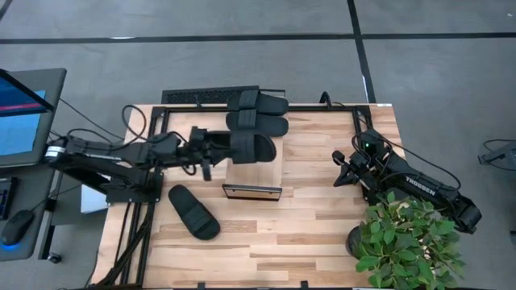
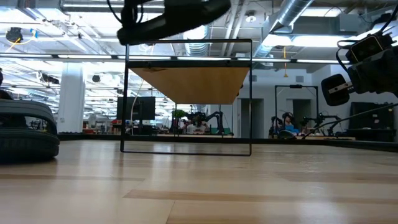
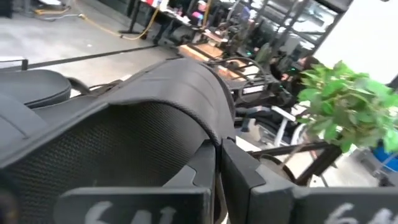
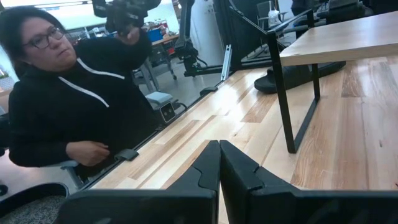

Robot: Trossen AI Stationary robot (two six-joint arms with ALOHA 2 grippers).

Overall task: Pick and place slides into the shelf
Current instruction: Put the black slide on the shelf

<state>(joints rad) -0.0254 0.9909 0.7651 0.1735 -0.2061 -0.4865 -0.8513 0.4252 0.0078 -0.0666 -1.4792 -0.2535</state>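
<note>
Sandal of matte black with a ribbed strap (image 1: 193,212) lies loose on the butcher-block table (image 1: 322,234). Beside it, the left gripper (image 1: 211,153), clamped on another black slide (image 1: 251,147), holds it above the low light-wood shelf (image 1: 254,175). Two more slides (image 1: 258,113) rest on the shelf. Far right, the right gripper (image 1: 340,167) waits near a potted green plant (image 1: 407,242), fingers together.

Bright, even overhead lighting with soft shadows — the left wrist view is blurred, its background washed out.
</note>
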